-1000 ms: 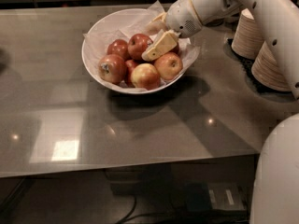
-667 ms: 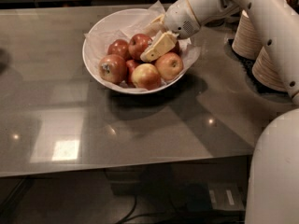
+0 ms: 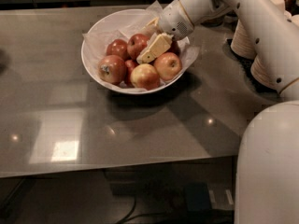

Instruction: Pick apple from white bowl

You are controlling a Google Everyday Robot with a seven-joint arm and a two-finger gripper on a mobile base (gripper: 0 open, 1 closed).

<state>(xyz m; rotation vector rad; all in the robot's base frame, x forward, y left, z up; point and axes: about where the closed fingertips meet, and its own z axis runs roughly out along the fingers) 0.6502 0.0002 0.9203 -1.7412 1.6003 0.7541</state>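
The white bowl (image 3: 93,41), lined with crinkled white paper, stands on the grey table and holds several apples. The deep-red apple (image 3: 137,44) lies near the bowl's middle, toward the back. My gripper (image 3: 147,40) reaches in from the right, low over the apples, and is open. One pale finger (image 3: 155,48) lies across the apple's right side and the other finger (image 3: 150,24) is just behind it. The apple's right edge is hidden by the fingers.
Other apples fill the bowl: a dull red one (image 3: 112,69) at the left, paler ones (image 3: 145,76) (image 3: 167,65) at the front. Stacked tan paper plates (image 3: 243,43) stand at the right. My white arm (image 3: 261,27) and base (image 3: 268,167) fill the right side.
The gripper has shifted slightly left and down, closer onto the apples. The bowl and apples have not moved.
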